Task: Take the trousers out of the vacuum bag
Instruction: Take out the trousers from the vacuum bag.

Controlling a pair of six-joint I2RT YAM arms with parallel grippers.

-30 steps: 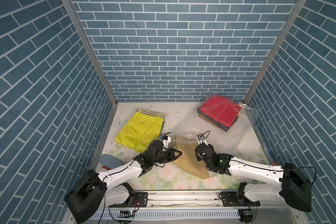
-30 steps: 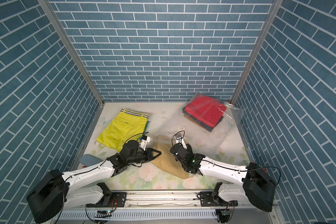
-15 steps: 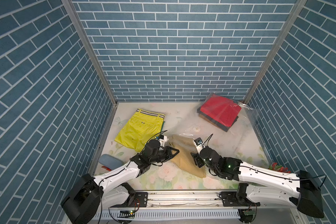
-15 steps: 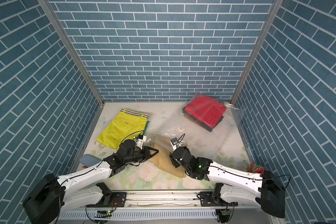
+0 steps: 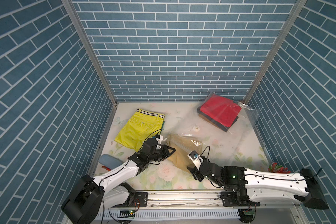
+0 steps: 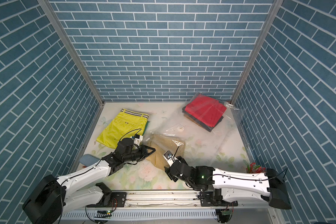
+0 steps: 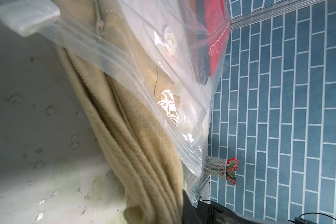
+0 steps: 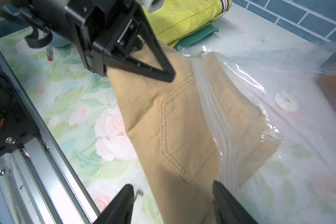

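Right wrist view shows the left gripper [image 8: 164,72] clamped on a corner of the beige trousers [image 8: 173,124], which lie half out of the vacuum bag [image 8: 279,64], the zip-seal strip [image 8: 211,108] crossing them. The right gripper [image 8: 173,201] has its jaws apart on either side of the trousers' near end, not gripping them. In both top views the bag spreads across the right half of the tabletop [image 5: 159,174], its far end in the far right corner holding the red trousers [image 5: 220,111] on a dark pair, with the white valve [image 5: 196,128] between them and the beige pair. The yellow trousers [image 5: 139,129] lie outside the bag by the left edge, a green pair [image 8: 200,35] under them. A mesh cup of pens [image 7: 220,168] stands at the near right corner.
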